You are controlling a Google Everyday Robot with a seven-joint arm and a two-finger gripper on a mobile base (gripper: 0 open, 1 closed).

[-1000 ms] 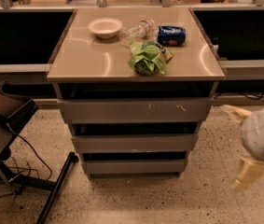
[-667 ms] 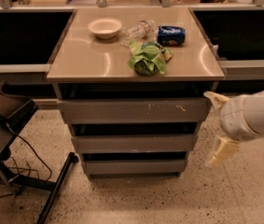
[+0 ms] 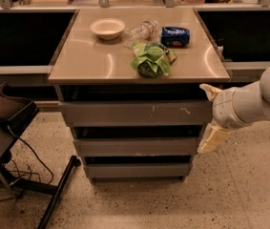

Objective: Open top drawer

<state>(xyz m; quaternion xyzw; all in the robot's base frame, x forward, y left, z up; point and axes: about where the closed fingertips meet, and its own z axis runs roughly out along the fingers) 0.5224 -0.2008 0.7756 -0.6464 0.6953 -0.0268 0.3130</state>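
Observation:
The top drawer [image 3: 125,113] is the widest grey face of the cabinet, just under the tan tabletop [image 3: 87,61]. It has small pale scratches right of its middle and looks shut. Two slimmer grey drawers [image 3: 134,146] sit below it, also shut. My gripper [image 3: 204,118] is at the right end of the top drawer's face, at drawer height. It is open, with one pale finger [image 3: 209,90] above and the other below. It holds nothing. My white arm [image 3: 263,97] comes in from the right.
On the tabletop lie a white bowl [image 3: 107,27], a clear plastic bottle [image 3: 139,31], a blue can [image 3: 175,36] and a green bag [image 3: 151,58]. A black stand with cables [image 3: 5,123] is on the floor at the left. Dark counters flank the cabinet.
My arm has moved left and up from the lower right of the view. The gripper now sits at the right end of the top drawer. The drawers have not moved.

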